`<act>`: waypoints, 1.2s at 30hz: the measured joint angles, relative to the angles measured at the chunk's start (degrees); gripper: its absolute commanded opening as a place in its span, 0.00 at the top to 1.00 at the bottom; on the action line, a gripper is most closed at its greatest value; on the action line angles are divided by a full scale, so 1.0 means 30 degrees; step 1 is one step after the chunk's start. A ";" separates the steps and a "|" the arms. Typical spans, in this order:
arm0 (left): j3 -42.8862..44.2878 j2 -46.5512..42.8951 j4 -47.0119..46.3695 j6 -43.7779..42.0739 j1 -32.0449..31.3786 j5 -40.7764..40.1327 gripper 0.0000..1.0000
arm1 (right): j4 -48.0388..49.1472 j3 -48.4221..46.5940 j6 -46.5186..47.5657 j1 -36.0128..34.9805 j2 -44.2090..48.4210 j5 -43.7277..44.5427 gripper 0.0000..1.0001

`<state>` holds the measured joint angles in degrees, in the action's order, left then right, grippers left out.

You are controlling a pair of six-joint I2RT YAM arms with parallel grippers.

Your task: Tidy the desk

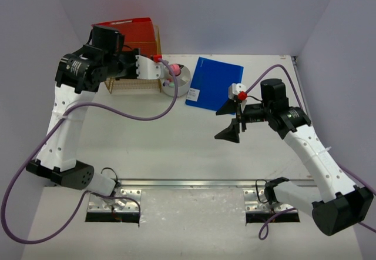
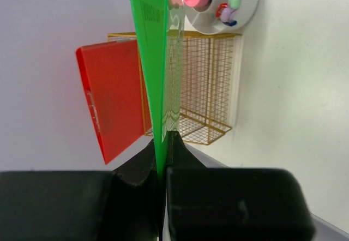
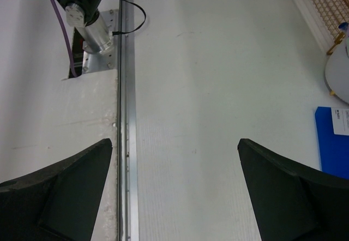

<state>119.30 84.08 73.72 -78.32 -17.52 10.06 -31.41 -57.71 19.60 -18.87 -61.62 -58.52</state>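
Observation:
The desk [image 1: 176, 145] is a white tabletop. My left gripper [image 2: 162, 140] is shut on a thin green folder [image 2: 150, 61], seen edge-on and upright beside the gold wire rack [image 2: 207, 88]. A red folder [image 2: 112, 102] stands at the rack's far side. In the top view the left gripper [image 1: 154, 66] hovers at the rack [image 1: 136, 83] in the back left corner. A blue folder [image 1: 214, 83] lies flat on the desk at the back. Just in front of it my right gripper [image 1: 229, 122] hangs open and empty above the desk [image 3: 218, 88].
A white round cup [image 1: 176, 79] holding pink and other small items stands between the rack and the blue folder. A metal rail [image 3: 125, 115] runs along the desk's near edge. Pale walls close in the back and both sides.

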 measured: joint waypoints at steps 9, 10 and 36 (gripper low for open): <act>-0.2174 -0.0813 -0.1625 0.0271 0.1688 0.0392 1.00 | 0.0421 0.0000 -0.0112 0.0007 -0.0845 -0.0080 0.01; -0.1729 -0.0464 -0.1880 0.0280 0.2258 0.0665 1.00 | 0.0443 0.0000 -0.0112 0.0007 -0.0862 -0.0080 0.01; 0.1246 0.3227 -0.4256 0.2058 0.5588 0.4691 1.00 | 0.0408 0.0000 -0.0018 0.0007 -0.0909 -0.0066 0.01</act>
<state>123.04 93.76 60.95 -72.14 -0.75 24.14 -30.19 -57.71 19.55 -18.85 -64.35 -58.72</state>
